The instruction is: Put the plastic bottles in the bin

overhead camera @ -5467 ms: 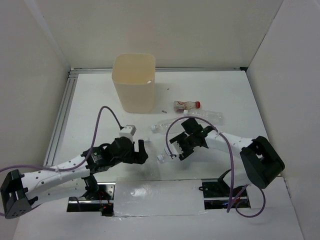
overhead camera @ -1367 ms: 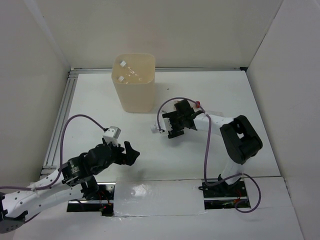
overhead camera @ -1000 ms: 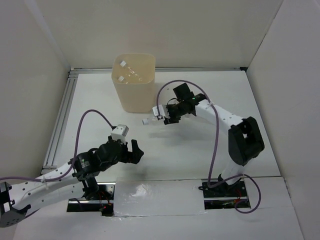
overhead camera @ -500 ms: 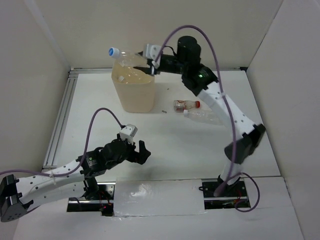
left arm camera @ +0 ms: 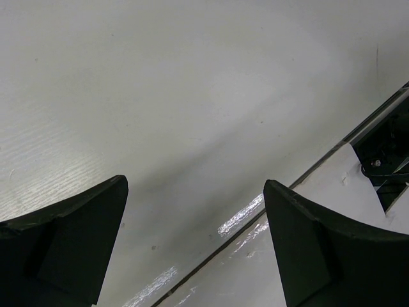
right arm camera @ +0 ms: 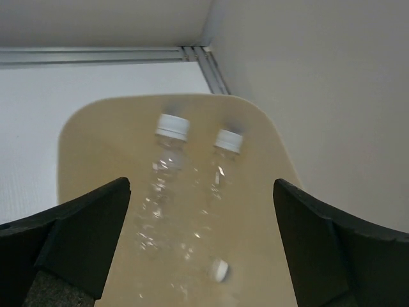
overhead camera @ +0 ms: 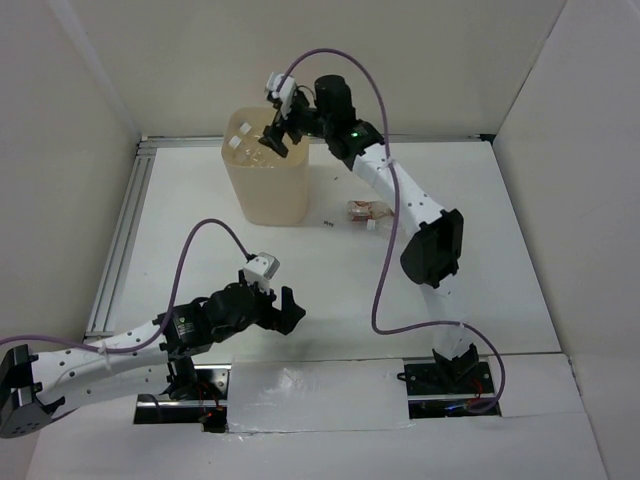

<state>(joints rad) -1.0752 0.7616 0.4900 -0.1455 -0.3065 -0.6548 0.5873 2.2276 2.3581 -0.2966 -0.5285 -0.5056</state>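
Right arm [overhead camera: 400, 195] is stretched up and across to the bin [overhead camera: 268, 195]. The right fingers [overhead camera: 273, 140] hang over its open top, spread wide w/ nothing between them. Wrist cam agrees: one finger at each edge of the frame, bin mouth straight below.

Inside the bin are clear plastic bottles [right arm camera: 167, 160]. Two lie side by side, white caps toward the back corner of the enclosure. A third white cap [right arm camera: 220, 269] sits lower down, blurred. From the top cam a couple of white caps show at the bin's left side, near the rim.

Out on the surface [overhead camera: 480, 290], right of the bin and apart from it, a bottle w/ a reddish label [overhead camera: 364, 209] lies on its side, partly hidden behind the right arm. There's a bit of white just beside it, can't tell what.

Left arm [overhead camera: 110, 345] sits low near the front edge. The left fingers [overhead camera: 290, 310] are also wide apart and holding nothing. Its wrist cam shows bare white surface between them, plus a taped seam [left arm camera: 243, 220] running diagonally toward a dark slot at the right edge.
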